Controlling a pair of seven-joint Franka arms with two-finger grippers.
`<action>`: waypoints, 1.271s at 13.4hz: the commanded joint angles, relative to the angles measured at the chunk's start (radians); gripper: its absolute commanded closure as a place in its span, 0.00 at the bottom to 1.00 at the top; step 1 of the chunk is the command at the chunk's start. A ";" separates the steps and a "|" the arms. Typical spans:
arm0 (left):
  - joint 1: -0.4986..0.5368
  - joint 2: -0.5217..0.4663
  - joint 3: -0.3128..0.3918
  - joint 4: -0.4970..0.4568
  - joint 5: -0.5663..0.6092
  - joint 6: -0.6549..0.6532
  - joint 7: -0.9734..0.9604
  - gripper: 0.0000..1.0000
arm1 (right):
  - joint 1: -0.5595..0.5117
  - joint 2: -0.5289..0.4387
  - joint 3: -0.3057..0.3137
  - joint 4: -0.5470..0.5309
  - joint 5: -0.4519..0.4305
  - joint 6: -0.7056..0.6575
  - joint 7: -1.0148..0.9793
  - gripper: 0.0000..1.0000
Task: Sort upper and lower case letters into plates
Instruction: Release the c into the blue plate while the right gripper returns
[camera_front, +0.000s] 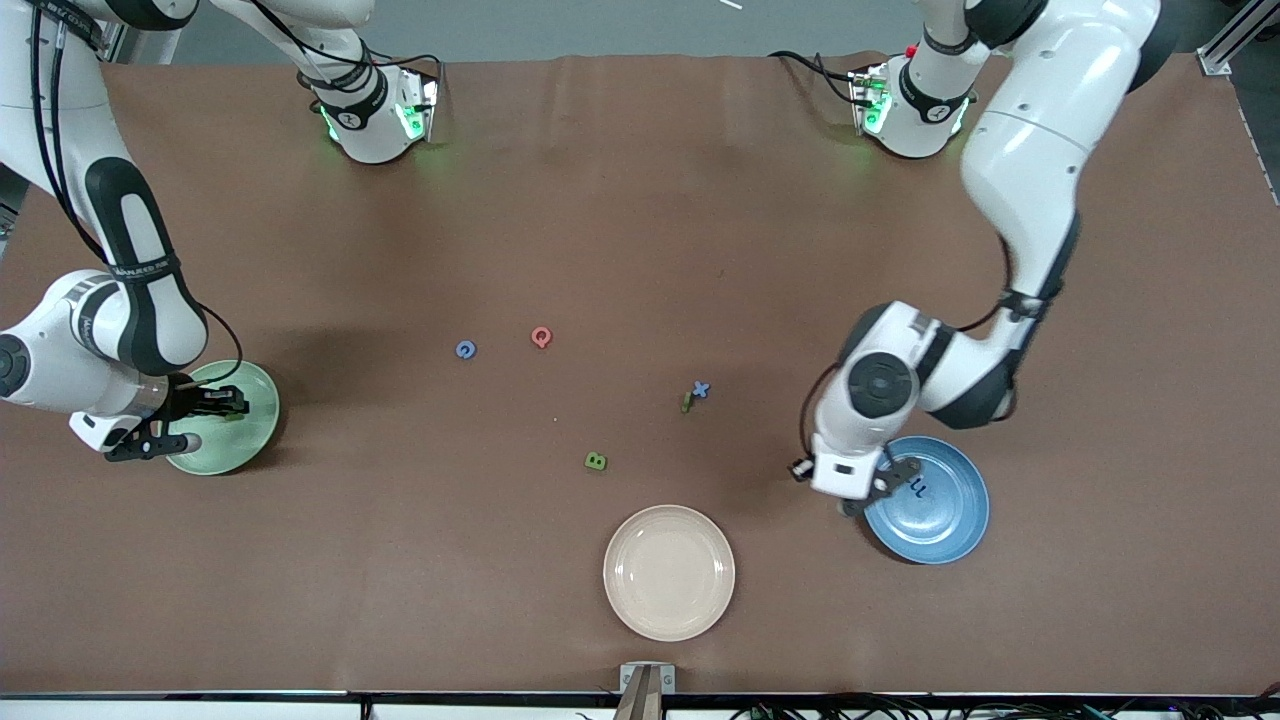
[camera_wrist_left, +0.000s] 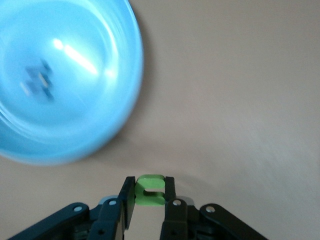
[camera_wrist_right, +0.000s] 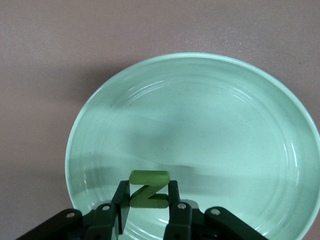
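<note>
My right gripper (camera_front: 215, 405) hangs over the pale green plate (camera_front: 262, 430), shut on a green letter N (camera_wrist_right: 149, 190). In the right wrist view the gripper (camera_wrist_right: 148, 192) shows low over that plate's bowl (camera_wrist_right: 210, 130). My left gripper (camera_front: 868, 497) is at the medium blue plate's (camera_front: 950, 530) rim, toward the table's middle. It (camera_wrist_left: 150, 189) is shut on a small green letter (camera_wrist_left: 150, 191) over the brown table, beside the plate (camera_wrist_left: 75, 125). A blue letter (camera_front: 917, 488) lies in the blue plate. On the table lie a blue G (camera_front: 465, 349), a red Q (camera_front: 541, 337), a blue x (camera_front: 701, 389), a green piece (camera_front: 686, 402) and a green B (camera_front: 596, 461).
A cream-white plate (camera_front: 669, 620) stands near the table's front edge, between the two coloured plates. Both arm bases (camera_front: 375, 120) (camera_front: 915, 110) stand along the table's back edge. A small bracket (camera_front: 646, 682) sits at the front edge.
</note>
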 joint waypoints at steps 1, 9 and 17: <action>0.043 -0.009 -0.005 0.017 0.020 -0.015 0.121 1.00 | -0.009 -0.024 0.012 -0.016 -0.015 0.007 -0.002 0.01; 0.152 0.027 -0.005 0.012 0.019 -0.008 0.378 1.00 | 0.279 -0.062 0.018 0.149 -0.012 -0.152 0.434 0.00; 0.193 0.022 -0.002 -0.051 0.020 -0.009 0.389 0.99 | 0.644 0.149 0.021 0.404 -0.003 -0.112 0.924 0.00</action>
